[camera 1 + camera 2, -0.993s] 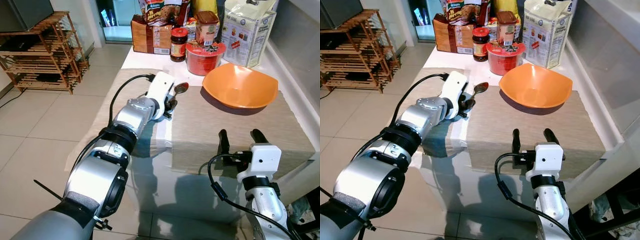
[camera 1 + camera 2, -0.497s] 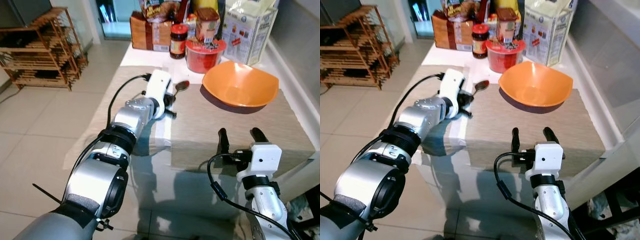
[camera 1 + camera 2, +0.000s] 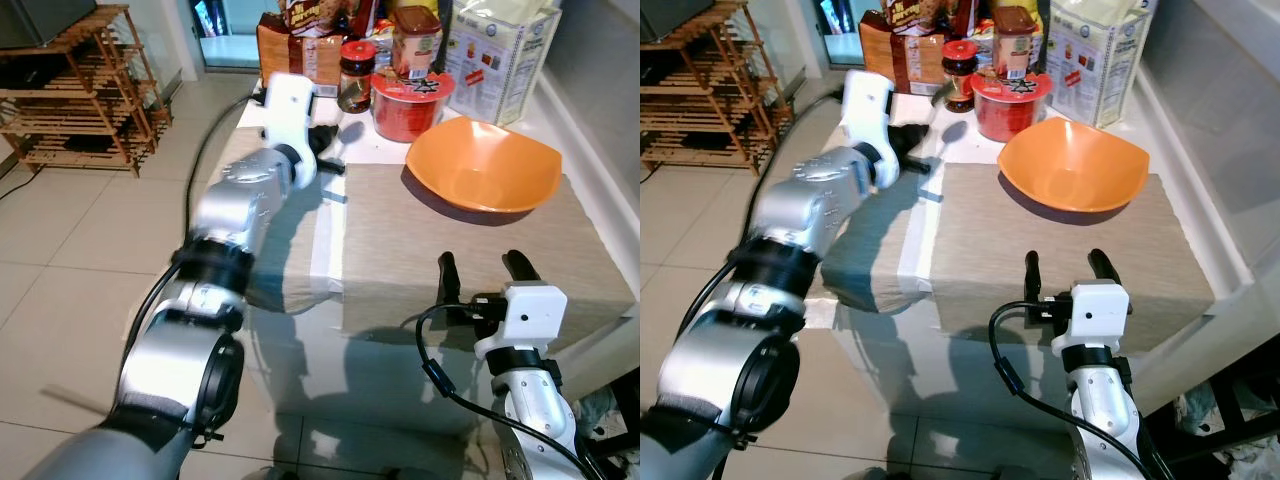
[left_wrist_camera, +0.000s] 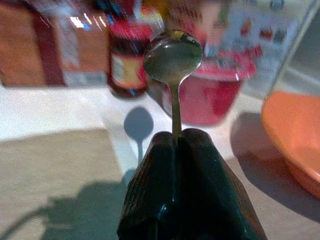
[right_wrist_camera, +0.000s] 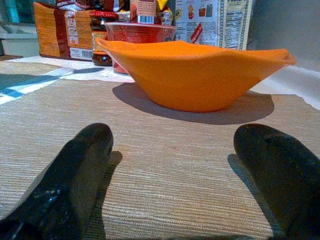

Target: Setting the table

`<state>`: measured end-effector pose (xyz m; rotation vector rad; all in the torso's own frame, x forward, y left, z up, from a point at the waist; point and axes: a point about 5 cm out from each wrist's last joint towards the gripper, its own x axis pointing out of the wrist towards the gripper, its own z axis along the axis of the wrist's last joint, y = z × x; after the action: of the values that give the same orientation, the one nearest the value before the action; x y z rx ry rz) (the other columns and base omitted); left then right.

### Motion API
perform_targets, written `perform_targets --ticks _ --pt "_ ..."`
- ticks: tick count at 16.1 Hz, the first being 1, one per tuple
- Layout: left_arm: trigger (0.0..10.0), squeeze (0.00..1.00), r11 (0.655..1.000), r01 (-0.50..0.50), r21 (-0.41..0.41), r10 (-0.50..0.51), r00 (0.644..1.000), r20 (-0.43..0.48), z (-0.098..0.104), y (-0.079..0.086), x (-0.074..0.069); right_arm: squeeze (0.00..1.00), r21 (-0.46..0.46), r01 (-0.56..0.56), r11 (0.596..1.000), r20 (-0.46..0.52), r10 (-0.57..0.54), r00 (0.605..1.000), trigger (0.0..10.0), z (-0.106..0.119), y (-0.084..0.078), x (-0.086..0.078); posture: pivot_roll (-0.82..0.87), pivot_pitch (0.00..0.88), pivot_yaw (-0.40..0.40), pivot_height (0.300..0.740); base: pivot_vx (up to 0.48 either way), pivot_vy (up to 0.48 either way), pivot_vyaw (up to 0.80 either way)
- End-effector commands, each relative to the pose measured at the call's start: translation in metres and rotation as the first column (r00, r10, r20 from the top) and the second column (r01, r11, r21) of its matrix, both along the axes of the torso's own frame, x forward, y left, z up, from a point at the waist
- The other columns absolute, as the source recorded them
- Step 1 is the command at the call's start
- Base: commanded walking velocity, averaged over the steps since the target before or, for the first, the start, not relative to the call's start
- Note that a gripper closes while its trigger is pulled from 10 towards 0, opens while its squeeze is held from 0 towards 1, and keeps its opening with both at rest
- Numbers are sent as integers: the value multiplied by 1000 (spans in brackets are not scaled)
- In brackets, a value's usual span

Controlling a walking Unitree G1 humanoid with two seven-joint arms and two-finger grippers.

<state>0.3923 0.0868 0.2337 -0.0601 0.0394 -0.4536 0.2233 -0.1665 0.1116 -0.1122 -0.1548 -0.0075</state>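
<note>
On the woven beige placemat (image 3: 480, 255) sits the wide orange bowl (image 3: 481, 165), the right gripper (image 3: 481, 272) resting spread near the mat's front edge, while the left gripper (image 4: 181, 145), fingers pinched on the thin metal spoon (image 4: 173, 56), holds it raised before the red-lidded jar (image 4: 127, 57).

Brightly and evenly lit, with soft shadows under the orange bowl (image 3: 481, 166) and left arm (image 3: 232, 210), motion blur on that arm, and blurred background jars behind the spoon (image 4: 172, 56).
</note>
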Motion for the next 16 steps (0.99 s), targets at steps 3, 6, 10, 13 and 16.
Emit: perform_targets --ticks 3,6,10,13,16 --pt "0 0 997 -80 18 78 991 105 -7 34 -15 0 -11 13 1000 -60 -13 998 10000 -12 -3 -2 -121 1 72 736 0 0 0" --pt "0 0 981 -191 20 189 978 93 -37 68 -38 0 2 40 999 -7 -40 999 10000 -4 -10 -1 -110 0 68 736 0 0 0" --pt "0 0 979 -202 32 194 967 166 -58 79 -87 0 -13 81 997 84 -79 993 10000 12 -17 -7 -101 0 69 736 0 0 0" --pt "0 0 966 -253 49 245 959 140 -75 82 -109 0 -21 83 996 122 -80 989 10000 20 -17 -9 -99 0 63 736 0 0 0" --pt "0 0 973 -226 39 220 969 114 -84 70 -124 0 -9 10 1000 131 -9 991 10000 26 -8 -8 -98 0 48 736 0 0 0"
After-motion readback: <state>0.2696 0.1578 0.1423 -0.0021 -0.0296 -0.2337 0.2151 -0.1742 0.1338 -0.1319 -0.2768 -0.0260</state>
